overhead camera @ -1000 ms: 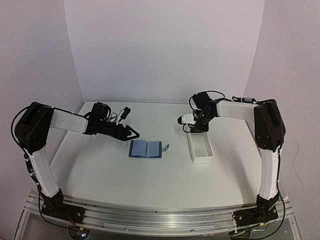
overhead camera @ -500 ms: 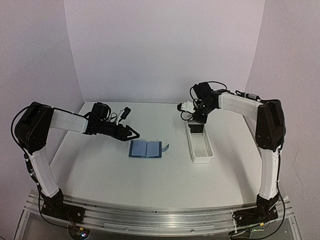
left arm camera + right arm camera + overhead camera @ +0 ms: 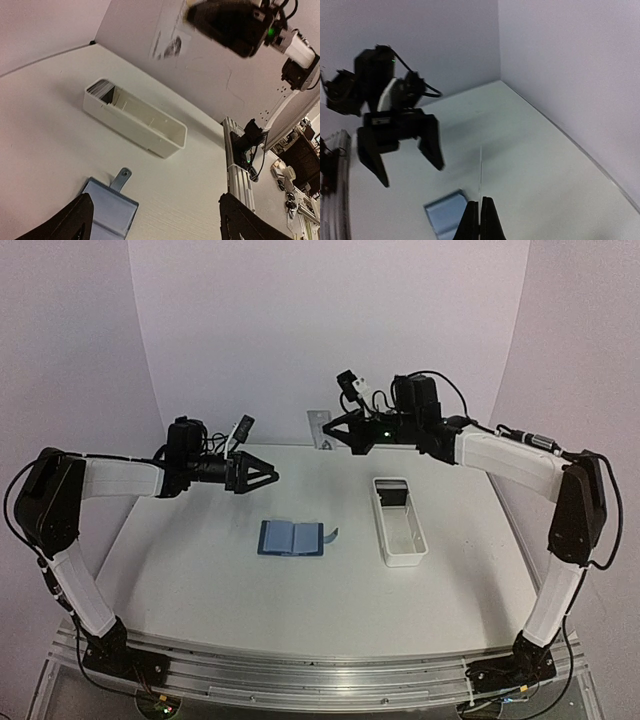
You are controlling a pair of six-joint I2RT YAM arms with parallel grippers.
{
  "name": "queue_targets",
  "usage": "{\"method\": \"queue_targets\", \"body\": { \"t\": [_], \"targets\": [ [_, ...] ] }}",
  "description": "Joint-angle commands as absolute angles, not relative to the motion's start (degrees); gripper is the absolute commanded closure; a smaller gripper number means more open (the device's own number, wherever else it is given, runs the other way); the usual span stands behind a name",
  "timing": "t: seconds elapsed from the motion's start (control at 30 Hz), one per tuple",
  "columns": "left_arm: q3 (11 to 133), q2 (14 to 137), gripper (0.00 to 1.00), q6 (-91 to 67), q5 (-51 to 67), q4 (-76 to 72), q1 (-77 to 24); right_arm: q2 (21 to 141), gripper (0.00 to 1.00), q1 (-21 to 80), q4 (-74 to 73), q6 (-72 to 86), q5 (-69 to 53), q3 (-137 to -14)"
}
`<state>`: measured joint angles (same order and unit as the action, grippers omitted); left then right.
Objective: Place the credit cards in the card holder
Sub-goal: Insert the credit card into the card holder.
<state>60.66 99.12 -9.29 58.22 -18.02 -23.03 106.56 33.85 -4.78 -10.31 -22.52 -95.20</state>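
Moved: right hand (image 3: 336, 431) has come up out of the white tray (image 3: 401, 540) and swung left across the scene. The left hand (image 3: 272, 474) has lifted a little too.
Right hand: pinched shut on one credit card (image 3: 318, 428), which its own wrist view shows edge-on as a thin line.
Left hand: fingers spread wide, holding nothing.
Card holder (image 3: 291, 538): lies open and flat, below both hands and between them.
Spare cards (image 3: 102, 89): what looks like a stack in the tray's far end, below the right hand.
Handling: the card is probably light, stiff and slick, and may twist in a thin pinch. Grip one short end, leaving the other free to enter a pocket. The holder looks soft and light, so it may slide unless the left hand pins it.
Surface (image 3: 200, 580): white and matte.
Room: plain pale walls (image 3: 320, 330) on three sides.
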Motion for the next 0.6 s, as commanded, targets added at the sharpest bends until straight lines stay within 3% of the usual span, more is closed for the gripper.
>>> {"method": "queue_targets", "body": {
  "t": [0.0,0.23,0.47,0.57],
  "targets": [
    [64.0,95.2,0.11,-16.9,66.3,-29.0,-22.7,104.5,1.0,37.6,19.8,8.3,-34.3,-87.0],
    [66.1,95.3,0.09,-23.5,68.9,-33.4,-23.3,105.6,1.0,40.5,26.0,12.4,-38.2,-85.5],
    [67.6,95.0,0.3,-29.9,69.8,-38.0,-23.8,106.1,1.0,41.8,26.4,12.4,-38.3,-85.1],
    [68.4,94.7,0.33,-32.1,70.5,-39.8,-24.4,106.2,1.0,42.3,26.0,11.9,-38.0,-85.0]
  ]
}}
